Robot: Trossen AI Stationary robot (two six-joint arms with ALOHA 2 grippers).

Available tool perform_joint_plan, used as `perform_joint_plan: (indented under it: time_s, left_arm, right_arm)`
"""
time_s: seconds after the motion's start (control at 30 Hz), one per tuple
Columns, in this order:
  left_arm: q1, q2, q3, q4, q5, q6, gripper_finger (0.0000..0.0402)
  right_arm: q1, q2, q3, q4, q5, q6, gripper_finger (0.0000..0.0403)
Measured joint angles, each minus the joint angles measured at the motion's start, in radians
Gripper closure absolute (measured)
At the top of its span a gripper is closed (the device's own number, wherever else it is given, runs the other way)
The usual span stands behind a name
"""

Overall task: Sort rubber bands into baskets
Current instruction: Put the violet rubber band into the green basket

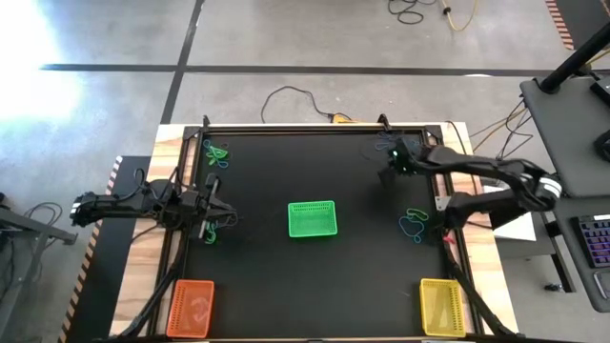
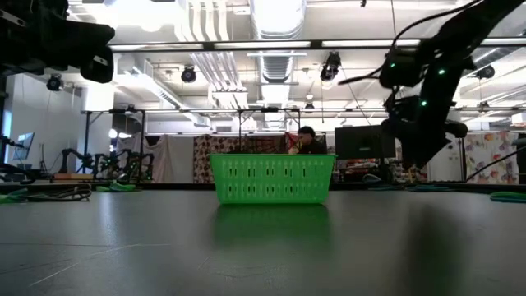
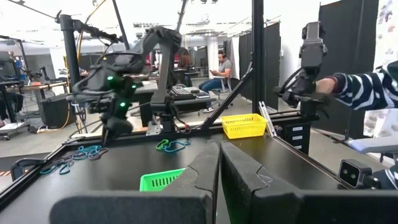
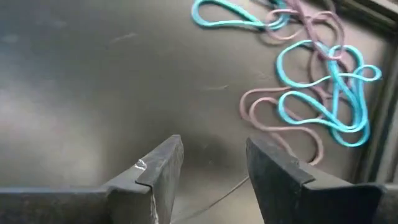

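Jaws: right gripper [image 4: 211, 165] parted, empty; left gripper [image 3: 219, 180] shut.
Right hovers near far-right rubber bands [image 4: 323, 87], seemingly blue and pinkish.

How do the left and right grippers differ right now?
Jaws: the left gripper is shut, fingers pressed together; the right gripper stands open with a clear gap.
Position: the left sits at the table's left edge beside green bands; the right is at the far right corner, over blue and pinkish bands.
Shared: both are dark two-finger grippers, and neither holds a band.
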State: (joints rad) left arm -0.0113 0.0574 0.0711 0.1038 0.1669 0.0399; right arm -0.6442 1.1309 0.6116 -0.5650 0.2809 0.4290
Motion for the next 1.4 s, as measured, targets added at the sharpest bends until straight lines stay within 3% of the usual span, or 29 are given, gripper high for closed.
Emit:
perform_joint_plan:
  time_s: [0.33, 0.6, 0.93, 1.17, 1.4]
  left_arm:
    - [0.0, 0.0, 0.0, 0.0, 0.0, 0.0, 0.0402]
    - [0.0, 0.0, 0.0, 0.0, 0.0, 0.0, 0.0402]
    - [0.0, 0.0, 0.0, 0.0, 0.0, 0.0, 0.0402]
    - [0.0, 0.0, 0.0, 0.0, 0.0, 0.0, 0.0402]
    - [0.0, 0.0, 0.0, 0.0, 0.0, 0.0, 0.0402]
  right_arm:
    - [-0.177, 0.229, 0.075, -0.001, -0.078, -0.022, 0.0232]
    - [-0.228, 0.287, 0.087, 0.075, -0.199, -0.028, 0.0244]
    - [-0.257, 0.296, 0.089, 0.081, -0.185, -0.018, 0.0265]
    - [-0.257, 0.296, 0.089, 0.086, -0.163, 0.0, 0.0305]
    - [-0.246, 0.308, 0.089, 0.086, -0.13, -0.014, 0.0385]
